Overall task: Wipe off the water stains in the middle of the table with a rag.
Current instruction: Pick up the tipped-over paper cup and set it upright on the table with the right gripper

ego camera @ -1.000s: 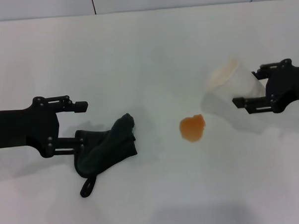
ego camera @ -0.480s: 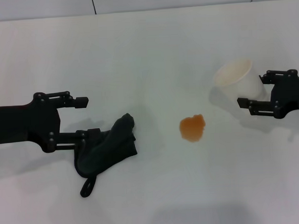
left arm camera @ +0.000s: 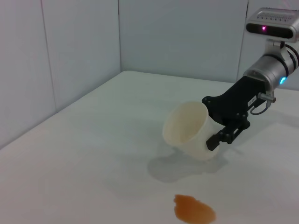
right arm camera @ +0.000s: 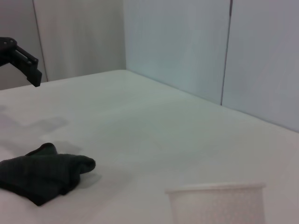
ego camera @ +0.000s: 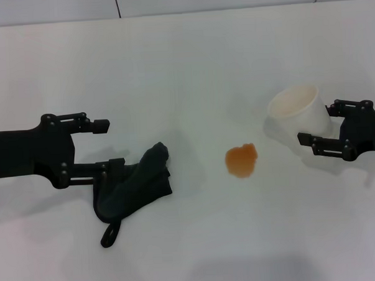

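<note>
Left pincer (ego camera: 105, 144) spread wide at the left, its near finger above the rag (ego camera: 135, 187), which lies on the surface (ego camera: 191, 72); stain (ego camera: 241, 160) mid-surface, right of the rag; right pincer (ego camera: 320, 123) pinching a white cup (ego camera: 296, 109) at the right.

No readable text, labels, brands or numbers on anything in view

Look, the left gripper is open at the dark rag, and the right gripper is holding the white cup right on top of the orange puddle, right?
Not on top. In the head view the white cup held by the right gripper stands beside the orange puddle, apart from it. The left gripper is open at the dark rag.
</note>
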Available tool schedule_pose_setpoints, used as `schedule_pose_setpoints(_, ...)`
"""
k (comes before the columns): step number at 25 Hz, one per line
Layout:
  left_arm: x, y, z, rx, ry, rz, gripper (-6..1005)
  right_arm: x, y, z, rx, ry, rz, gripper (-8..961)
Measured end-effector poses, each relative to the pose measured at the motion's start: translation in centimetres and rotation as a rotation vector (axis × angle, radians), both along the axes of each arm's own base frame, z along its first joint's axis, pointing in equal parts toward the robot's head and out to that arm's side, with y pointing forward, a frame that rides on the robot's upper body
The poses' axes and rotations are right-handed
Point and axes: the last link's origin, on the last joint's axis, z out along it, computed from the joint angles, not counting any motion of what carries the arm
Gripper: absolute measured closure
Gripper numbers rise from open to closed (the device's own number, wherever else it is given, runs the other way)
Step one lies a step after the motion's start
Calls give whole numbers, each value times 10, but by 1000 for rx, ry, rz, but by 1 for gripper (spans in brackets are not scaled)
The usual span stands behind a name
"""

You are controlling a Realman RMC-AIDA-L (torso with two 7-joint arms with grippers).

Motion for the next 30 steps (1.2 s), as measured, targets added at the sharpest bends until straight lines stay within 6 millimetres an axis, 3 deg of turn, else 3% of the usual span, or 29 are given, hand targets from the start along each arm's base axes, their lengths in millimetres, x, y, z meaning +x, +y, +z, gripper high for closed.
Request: schedule_pose_setpoints(30,1,0,0,-3,-6,4,276,15,-8,-6,7,-8,-39,277)
